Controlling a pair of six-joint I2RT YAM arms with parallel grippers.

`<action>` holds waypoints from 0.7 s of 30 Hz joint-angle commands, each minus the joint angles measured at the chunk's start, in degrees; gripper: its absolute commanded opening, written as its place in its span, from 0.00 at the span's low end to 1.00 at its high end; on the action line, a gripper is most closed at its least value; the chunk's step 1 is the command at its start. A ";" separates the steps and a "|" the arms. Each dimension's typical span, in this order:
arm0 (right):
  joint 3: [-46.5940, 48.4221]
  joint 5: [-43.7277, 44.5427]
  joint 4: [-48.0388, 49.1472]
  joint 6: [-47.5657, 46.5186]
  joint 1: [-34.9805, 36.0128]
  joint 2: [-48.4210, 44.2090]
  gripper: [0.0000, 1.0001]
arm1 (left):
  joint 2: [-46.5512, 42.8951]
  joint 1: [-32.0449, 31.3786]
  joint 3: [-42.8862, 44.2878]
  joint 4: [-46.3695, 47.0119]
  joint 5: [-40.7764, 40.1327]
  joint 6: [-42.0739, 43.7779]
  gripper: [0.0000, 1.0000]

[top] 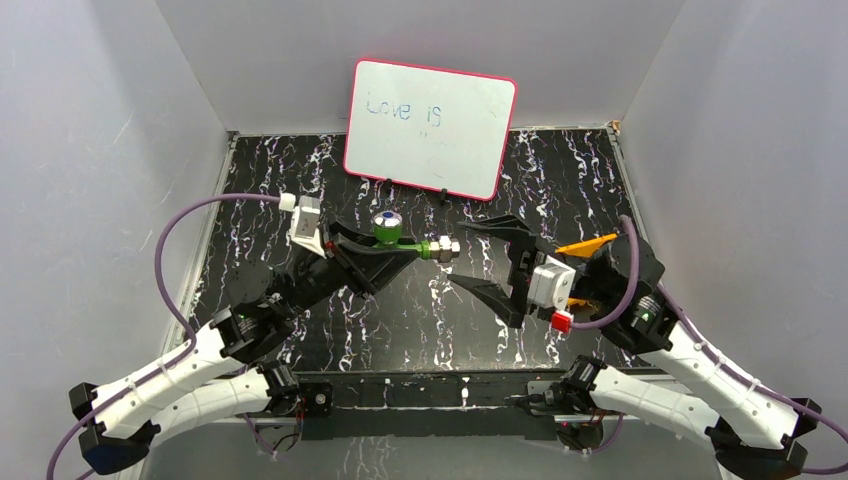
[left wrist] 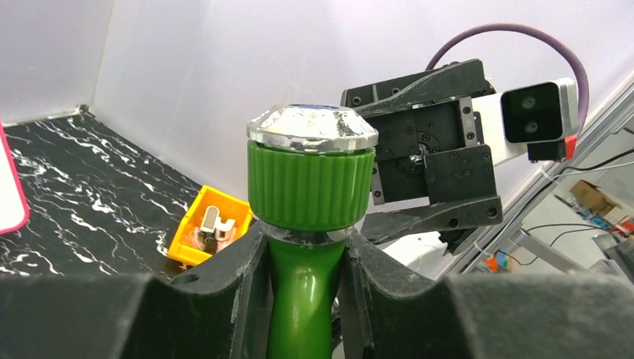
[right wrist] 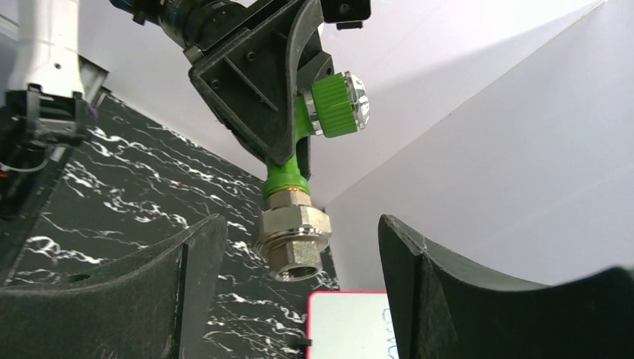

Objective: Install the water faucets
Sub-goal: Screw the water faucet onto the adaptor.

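Observation:
The green water faucet [top: 398, 240] hangs above the table's middle, its blue-and-silver knob [top: 386, 221] facing up and its silver hex fitting [top: 443, 249] pointing right. My left gripper [top: 385, 252] is shut on the faucet's green body [left wrist: 303, 299], just below the ribbed knob [left wrist: 312, 173]. My right gripper [top: 478, 255] stands open a short way right of the fitting, not touching it. In the right wrist view the fitting [right wrist: 293, 239] hangs between and beyond the two spread fingers [right wrist: 149, 284], with the knob [right wrist: 340, 103] above.
A white board with a pink rim [top: 430, 127] leans at the back of the black marbled table [top: 420, 320]. An orange tray [top: 588, 246] holding metal pieces [left wrist: 211, 226] sits under the right arm. Grey walls close in both sides.

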 commanded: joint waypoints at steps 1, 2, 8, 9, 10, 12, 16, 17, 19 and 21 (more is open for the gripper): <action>0.56 2.00 4.45 -6.98 0.16 1.51 0.81 | 0.19 -0.03 3.92 5.42 -0.95 -4.74 0.00; 1.32 1.92 2.98 -8.19 0.13 2.16 0.81 | 0.34 -0.04 4.12 5.29 -0.71 -4.95 0.00; 2.72 0.95 -1.29 -11.53 0.13 4.10 0.78 | 1.05 -0.03 4.66 5.52 0.60 -5.64 0.00; 2.76 0.91 -1.63 -11.58 0.15 4.27 0.77 | 1.16 -0.03 4.71 5.58 0.87 -5.72 0.00; 2.76 0.84 -1.72 -11.38 0.16 4.42 0.75 | 1.29 -0.07 4.83 5.53 1.18 -5.73 0.00; 2.86 0.85 -1.73 -11.06 0.11 4.70 0.72 | 1.64 -0.04 5.05 5.51 1.79 -5.77 0.00; 3.20 1.01 -1.51 -10.55 0.16 4.99 0.67 | 2.17 -0.03 5.49 5.12 2.58 -5.53 0.00; 3.27 0.87 -1.41 -10.39 0.12 4.98 0.66 | 2.30 -0.03 5.50 5.03 2.56 -5.48 0.00; 3.67 0.73 -1.39 -9.98 0.14 5.30 0.64 | 2.37 -0.03 5.42 5.04 2.60 -5.34 0.00; 3.98 0.58 -1.39 -9.56 0.14 5.43 0.62 | 2.46 -0.03 5.37 4.79 2.63 -5.09 0.00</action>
